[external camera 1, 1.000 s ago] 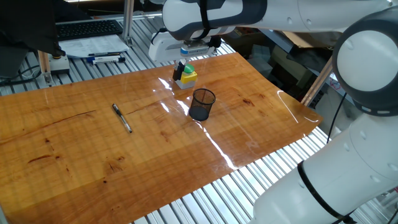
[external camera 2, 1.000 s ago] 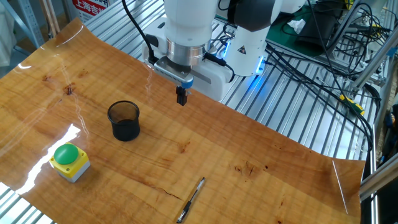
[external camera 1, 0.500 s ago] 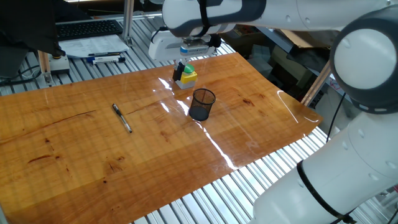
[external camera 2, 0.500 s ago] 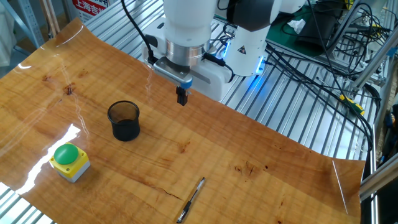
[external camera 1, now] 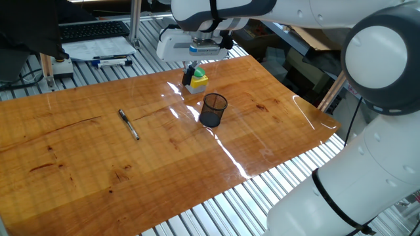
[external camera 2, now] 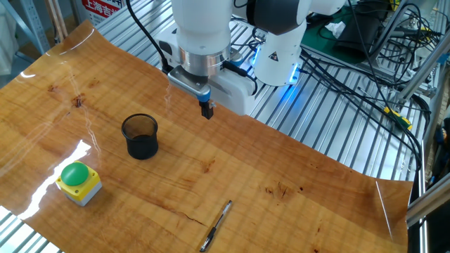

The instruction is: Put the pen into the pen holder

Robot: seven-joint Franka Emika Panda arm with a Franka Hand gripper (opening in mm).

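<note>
Hovering my jaws clenched and empty above the desk (external camera 2: 295,176), pen (external camera 2: 216,225) lying well apart from mesh pen holder (external camera 2: 140,136), some writing legible.

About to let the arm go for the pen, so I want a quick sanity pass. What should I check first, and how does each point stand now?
1. Pen lies flat on the table, free of other things: ok.
2. Pen holder upright, mouth open: ok.
3. Pen holder empty: ok, nothing visible inside.
4. Gripper holds nothing: ok.
5. Gripper open enough for the pen: cannot tell.
6. Yellow button box away from the pen: ok.
</note>
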